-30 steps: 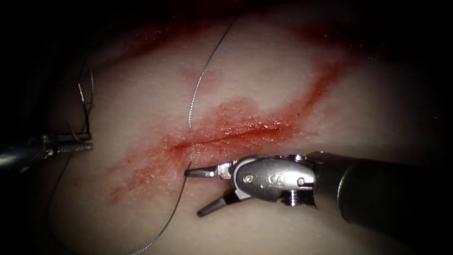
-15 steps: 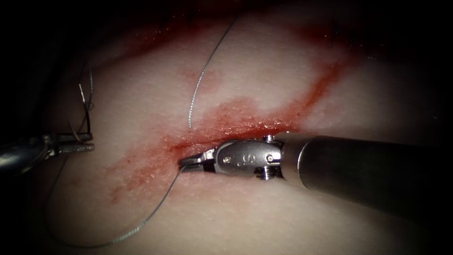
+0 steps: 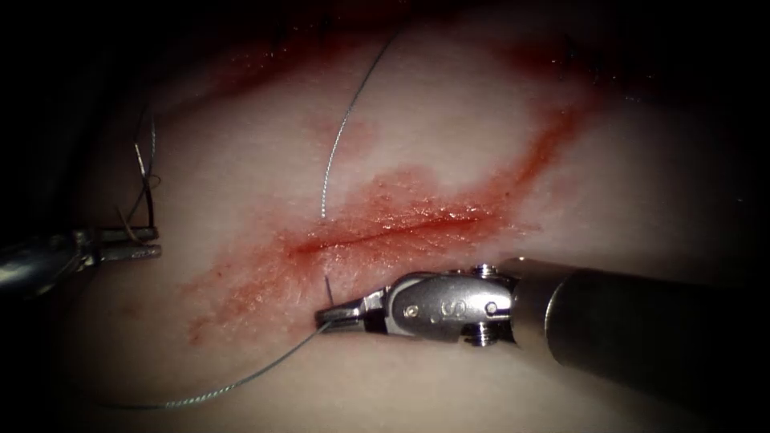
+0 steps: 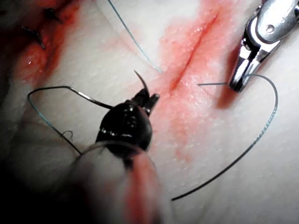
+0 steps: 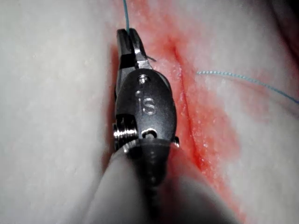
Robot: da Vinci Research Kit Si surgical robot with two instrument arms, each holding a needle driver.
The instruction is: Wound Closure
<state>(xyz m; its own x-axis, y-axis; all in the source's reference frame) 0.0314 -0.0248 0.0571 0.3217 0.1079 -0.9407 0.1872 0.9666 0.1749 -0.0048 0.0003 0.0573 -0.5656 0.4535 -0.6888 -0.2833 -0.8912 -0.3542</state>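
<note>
**Both grippers loaded beside the cut**

Your right gripper (image 3: 335, 313) is clenched on the thread (image 3: 241, 385) just below the cut (image 3: 385, 234). Your left gripper (image 4: 148, 100), far left, grasps the needle (image 4: 142, 84) mid-curve, clear of the tissue (image 3: 449, 128).

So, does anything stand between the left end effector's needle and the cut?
Nothing visible: bare pale tissue separates the left end effector's thin curved steel needle, not inserted, from the red cut. The right end effector grips thin grey thread beside it.
</note>
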